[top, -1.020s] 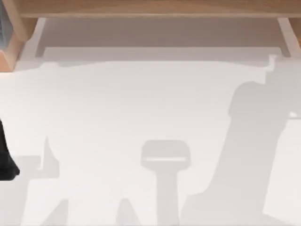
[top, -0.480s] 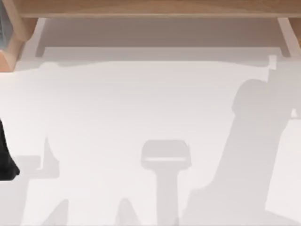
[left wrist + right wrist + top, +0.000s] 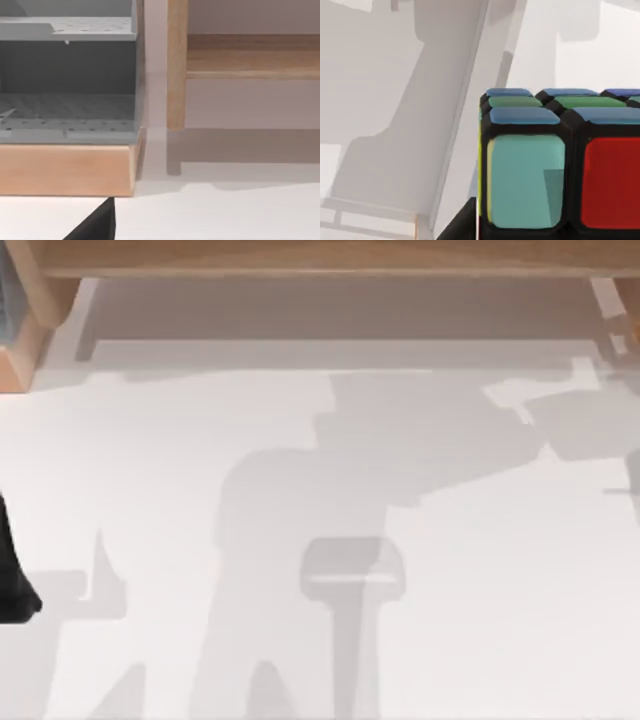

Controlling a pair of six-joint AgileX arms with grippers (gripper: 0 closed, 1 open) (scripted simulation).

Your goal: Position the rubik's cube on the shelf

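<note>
The rubik's cube [image 3: 560,170] sits close up in the right wrist view, with teal and red stickers facing the camera and blue and green ones on top. It hangs well above the white table. My right gripper is shut on it, and one black finger [image 3: 461,227] shows by its lower corner. The shelf [image 3: 320,258] is a long light-brown board along the far edge in the top view. In the left wrist view the shelf board [image 3: 250,55] rests on a wooden side support [image 3: 176,65]. My left arm [image 3: 12,580] stays parked at the left edge.
A grey perforated rack [image 3: 70,90] on a wooden base [image 3: 65,170] stands just left of the shelf, and its corner [image 3: 15,340] shows in the top view. Arm shadows fall across the white table [image 3: 480,620].
The large arm shadow has swung from the table's right side to the middle, now reaching toward the shelf's right end. The left arm has not moved.
</note>
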